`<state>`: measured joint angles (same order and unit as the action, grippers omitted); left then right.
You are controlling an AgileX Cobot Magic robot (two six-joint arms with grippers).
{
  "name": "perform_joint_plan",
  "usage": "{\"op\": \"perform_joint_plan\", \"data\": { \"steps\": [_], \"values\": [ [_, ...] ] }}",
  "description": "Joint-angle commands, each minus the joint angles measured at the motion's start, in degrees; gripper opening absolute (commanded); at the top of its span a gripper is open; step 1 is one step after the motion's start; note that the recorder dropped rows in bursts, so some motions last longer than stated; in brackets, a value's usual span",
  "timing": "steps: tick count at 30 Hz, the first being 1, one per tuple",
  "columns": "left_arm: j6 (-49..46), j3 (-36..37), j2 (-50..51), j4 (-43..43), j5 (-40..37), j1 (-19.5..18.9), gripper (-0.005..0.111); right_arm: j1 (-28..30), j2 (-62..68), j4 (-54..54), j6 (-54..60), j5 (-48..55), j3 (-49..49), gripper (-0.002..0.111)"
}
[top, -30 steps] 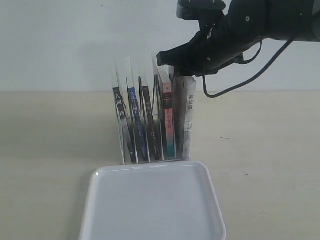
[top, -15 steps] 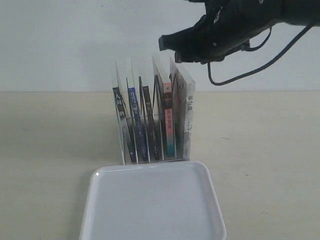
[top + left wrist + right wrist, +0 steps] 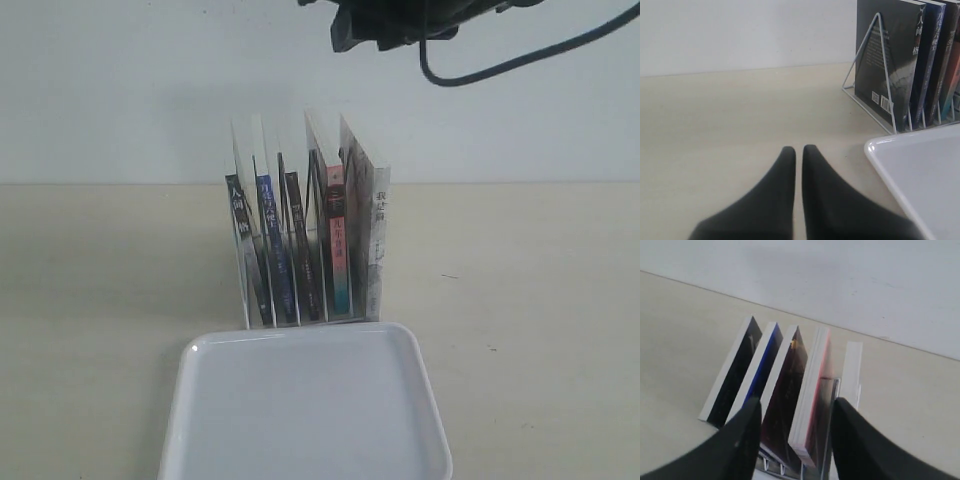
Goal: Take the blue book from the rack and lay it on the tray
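The blue book [image 3: 266, 235] stands upright in the white wire rack [image 3: 240, 150], second from the left among several books, showing its narrow blue spine. From above, the blue book [image 3: 761, 367] lies between a black-covered book and a dark red one. My right gripper [image 3: 796, 409] hangs open high above the rack, holding nothing; only its lower part [image 3: 350, 25] shows at the exterior view's top edge. The white tray [image 3: 305, 420] lies in front of the rack. My left gripper [image 3: 798, 150] is shut and holds nothing, low over the table beside the tray's corner [image 3: 890, 155].
A red-and-teal-spined book [image 3: 336, 235] and a white-spined one [image 3: 380, 225] fill the rack's right slots. A white wire foot [image 3: 866, 65] props the rack's end. A pale wall runs behind the table.
My right gripper has risen from just over the rack's right-hand books to the top edge of the exterior view. The books and the tray have not moved.
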<state>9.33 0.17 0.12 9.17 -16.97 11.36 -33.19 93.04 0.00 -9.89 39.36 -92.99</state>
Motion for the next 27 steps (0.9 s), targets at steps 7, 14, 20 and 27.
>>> {"op": "perform_joint_plan", "data": {
  "steps": [7, 14, 20, 27],
  "values": [
    [-0.2, -0.2, -0.1, -0.2, 0.2, -0.2, 0.004, -0.8, 10.4, -0.5, 0.0, -4.2, -0.4, 0.043],
    [-0.2, -0.2, -0.1, -0.2, 0.2, -0.2, 0.004, -1.1, 13.1, -0.5, 0.0, -4.5, -0.3, 0.043],
    [-0.2, -0.2, -0.1, -0.2, 0.2, -0.2, 0.004, -1.2, 14.4, -0.5, 0.0, -4.9, -0.3, 0.043],
    [-0.2, -0.2, -0.1, -0.2, 0.2, -0.2, 0.004, -1.2, 15.6, -0.5, 0.0, -5.5, -0.3, 0.043]
  ]
}}
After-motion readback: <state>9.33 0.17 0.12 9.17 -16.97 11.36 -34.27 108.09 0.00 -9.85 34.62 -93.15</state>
